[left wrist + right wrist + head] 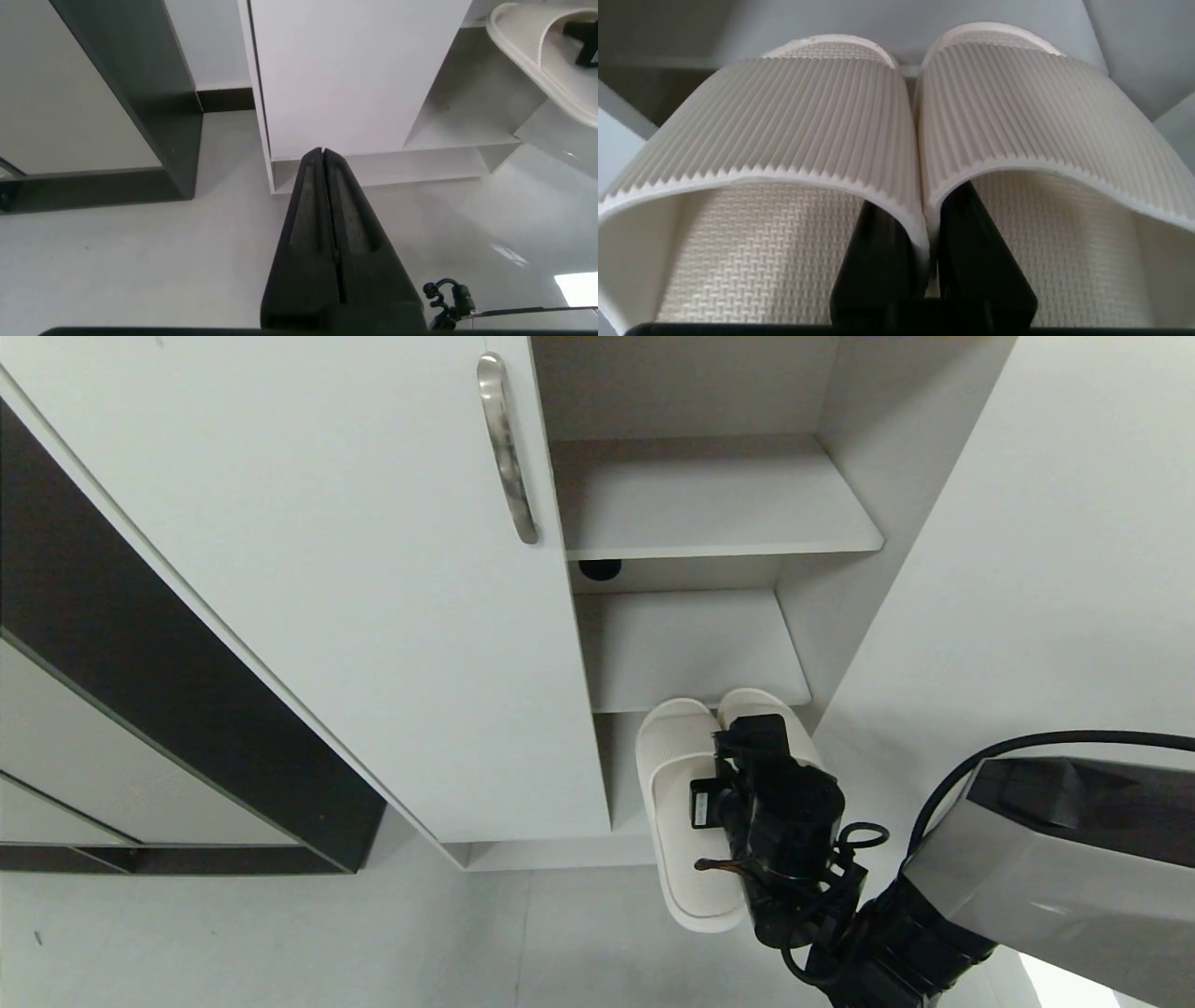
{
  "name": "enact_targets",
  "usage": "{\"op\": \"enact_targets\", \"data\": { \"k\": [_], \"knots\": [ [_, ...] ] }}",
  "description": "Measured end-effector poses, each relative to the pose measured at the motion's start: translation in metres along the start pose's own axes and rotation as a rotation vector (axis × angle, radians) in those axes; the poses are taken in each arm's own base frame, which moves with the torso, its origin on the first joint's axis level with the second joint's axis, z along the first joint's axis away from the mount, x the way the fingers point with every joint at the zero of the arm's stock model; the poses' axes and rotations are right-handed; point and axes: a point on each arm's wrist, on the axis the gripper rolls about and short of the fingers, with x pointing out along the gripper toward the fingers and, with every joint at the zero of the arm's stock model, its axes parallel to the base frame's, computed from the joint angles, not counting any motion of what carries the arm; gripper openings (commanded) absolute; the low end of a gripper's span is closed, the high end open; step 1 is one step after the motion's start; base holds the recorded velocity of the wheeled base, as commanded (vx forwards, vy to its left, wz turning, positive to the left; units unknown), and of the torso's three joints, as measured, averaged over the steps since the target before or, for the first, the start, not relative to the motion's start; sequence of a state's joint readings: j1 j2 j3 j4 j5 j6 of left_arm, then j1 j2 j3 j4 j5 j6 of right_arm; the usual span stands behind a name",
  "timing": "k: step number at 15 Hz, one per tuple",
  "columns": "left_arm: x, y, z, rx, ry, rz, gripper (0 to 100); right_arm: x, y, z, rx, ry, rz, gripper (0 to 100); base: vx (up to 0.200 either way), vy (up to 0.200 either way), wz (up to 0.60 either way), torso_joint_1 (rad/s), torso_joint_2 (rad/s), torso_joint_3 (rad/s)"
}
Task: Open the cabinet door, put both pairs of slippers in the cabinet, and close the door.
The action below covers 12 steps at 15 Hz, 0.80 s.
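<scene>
The right arm (943, 896) comes in from the lower right and stretches forward toward the cabinet (709, 499). Its pincer (758, 733) is clamped on a pair of white slippers (677, 784) — one finger (878, 271) inside each shoe, pinching the two neighbouring strap walls together. The left pincer (323, 163) hangs low over the floor (140, 252) with its fingers pressed flat against each other, holding nothing, and points at the cabinet's base.

The floor is pale and glossy. The cabinet is white; its left door (327, 569), with a metal handle (507, 448), is closed, while the right door (1036, 569) stands swung open, baring bare white shelves (691, 649). A dark panel (140, 644) borders the cabinet on the left.

The slippers are held side by side off the floor at the lower part of the open side. Their long axis runs from the robot into the cabinet — toes at the shelf fronts, heels back over the floor, soles down
</scene>
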<state>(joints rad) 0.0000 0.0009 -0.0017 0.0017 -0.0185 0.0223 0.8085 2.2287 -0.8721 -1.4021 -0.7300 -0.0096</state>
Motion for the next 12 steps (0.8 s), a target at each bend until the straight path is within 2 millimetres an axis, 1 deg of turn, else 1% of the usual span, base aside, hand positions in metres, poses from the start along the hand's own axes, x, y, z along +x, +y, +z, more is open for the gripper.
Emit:
{"op": "enact_targets", "data": {
  "k": [6, 12],
  "knots": [
    [0.0, 0.0, 0.0, 0.001, 0.0, 0.0, 0, 0.0019, -0.0009, 0.0012, 0.018, -0.021, 0.013, 0, 0.2, 0.0, 0.0, 0.003, 0.0, 0.002],
    [0.0, 0.0, 0.0, 0.0, 0.0, 0.0, 0, 0.0069, -0.0035, 0.0011, 0.012, -0.017, 0.02, 0, 0.0, 0.0, 0.0, 0.0, 0.0, 0.0]
  ]
}}
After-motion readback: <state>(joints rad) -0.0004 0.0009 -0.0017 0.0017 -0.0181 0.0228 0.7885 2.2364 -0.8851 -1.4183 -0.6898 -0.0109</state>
